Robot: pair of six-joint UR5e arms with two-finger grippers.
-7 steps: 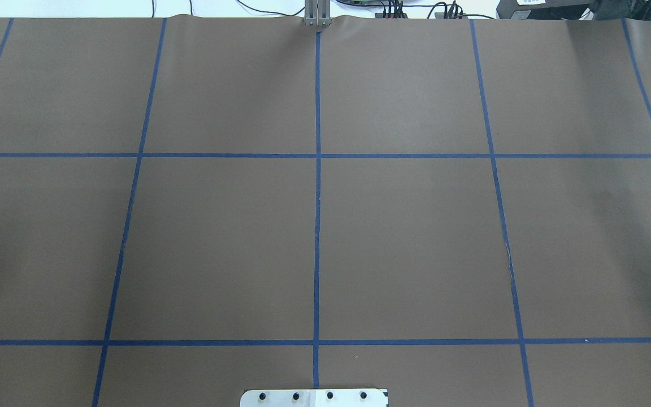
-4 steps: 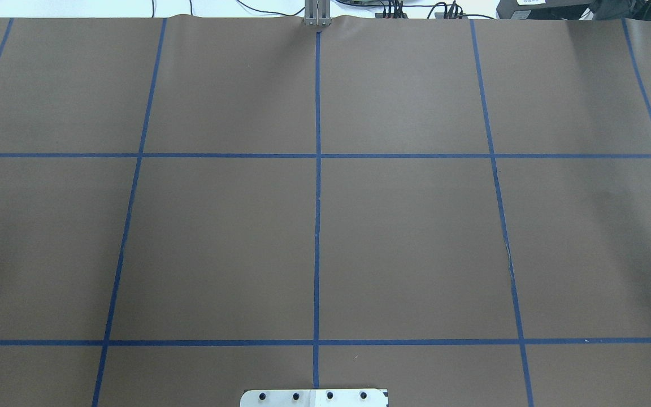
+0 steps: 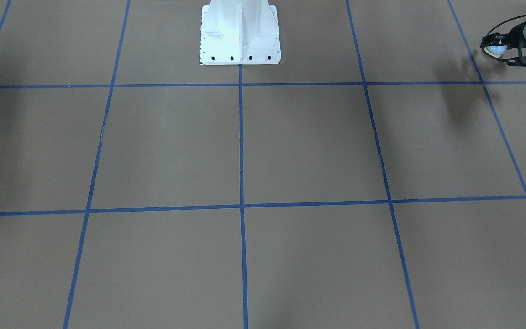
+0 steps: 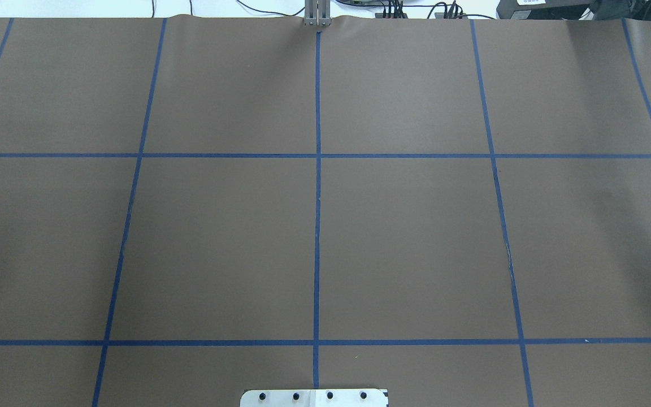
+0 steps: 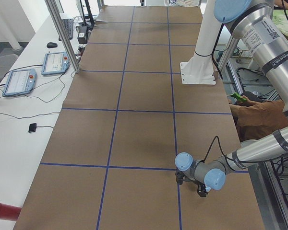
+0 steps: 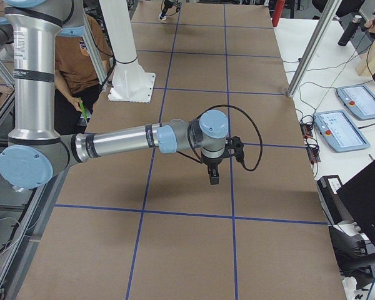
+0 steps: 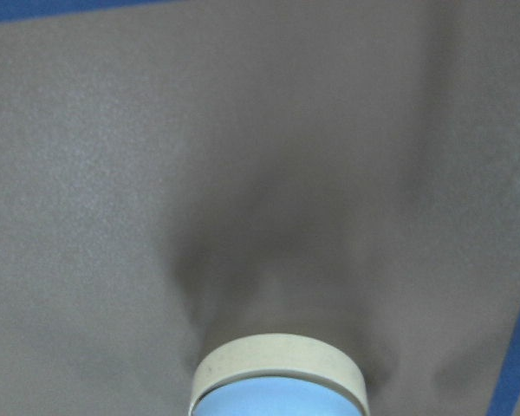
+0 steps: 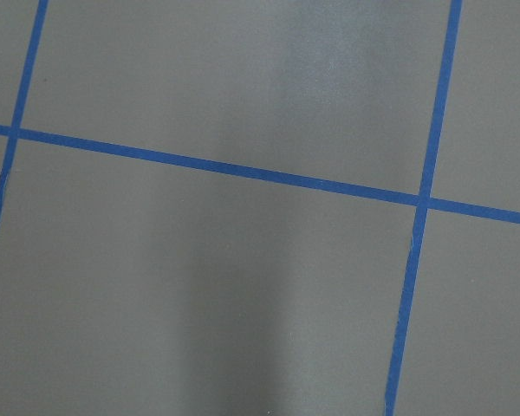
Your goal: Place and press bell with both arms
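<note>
The bell [image 3: 494,48], light blue with a cream base ring, sits between the fingers of my left gripper [image 3: 497,45] at the front-facing view's top right, resting on the table. The left wrist view shows the bell's cream ring and blue dome [image 7: 280,374] at the bottom edge, with brown table beyond. In the exterior left view the left gripper [image 5: 201,188] hangs low near the table's near end. My right gripper [image 6: 213,179] points down over the table in the exterior right view; I cannot tell whether it is open or shut. The overhead view shows neither gripper.
The table [image 4: 416,237] is covered in brown paper with a blue tape grid. The white pedestal base [image 3: 240,36] stands at the robot's edge. A seated person [image 5: 259,120] is beside the table. Teach pendants [image 5: 38,72] and a metal post [image 5: 62,33] stand on the operators' side.
</note>
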